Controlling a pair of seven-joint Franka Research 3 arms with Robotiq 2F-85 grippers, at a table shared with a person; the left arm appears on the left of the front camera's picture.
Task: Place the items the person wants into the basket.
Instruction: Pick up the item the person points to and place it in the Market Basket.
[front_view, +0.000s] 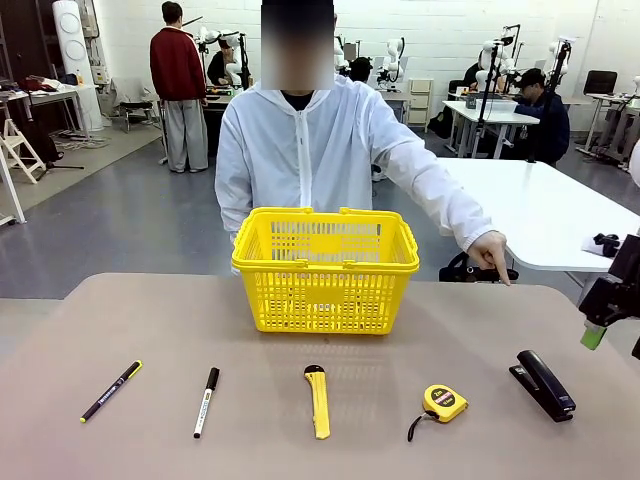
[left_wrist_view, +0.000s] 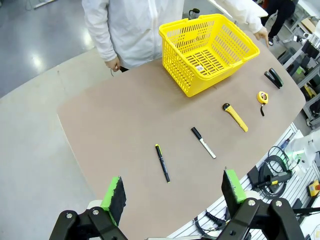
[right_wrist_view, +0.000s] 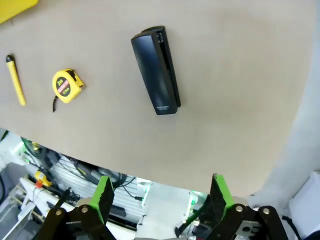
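Both jaws stand wide and empty; the black pen (front_view: 111, 391) and white marker (front_view: 206, 402) lie near-left on the bench (front_view: 150, 320), the basket (front_view: 325, 265) at its far edge; the person's hand (front_view: 492, 255) points far right, toward the stapler (front_view: 543, 385).

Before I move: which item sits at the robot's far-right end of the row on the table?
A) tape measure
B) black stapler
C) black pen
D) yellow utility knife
B: the black stapler lies at the right end of the row, just beyond the tape measure.
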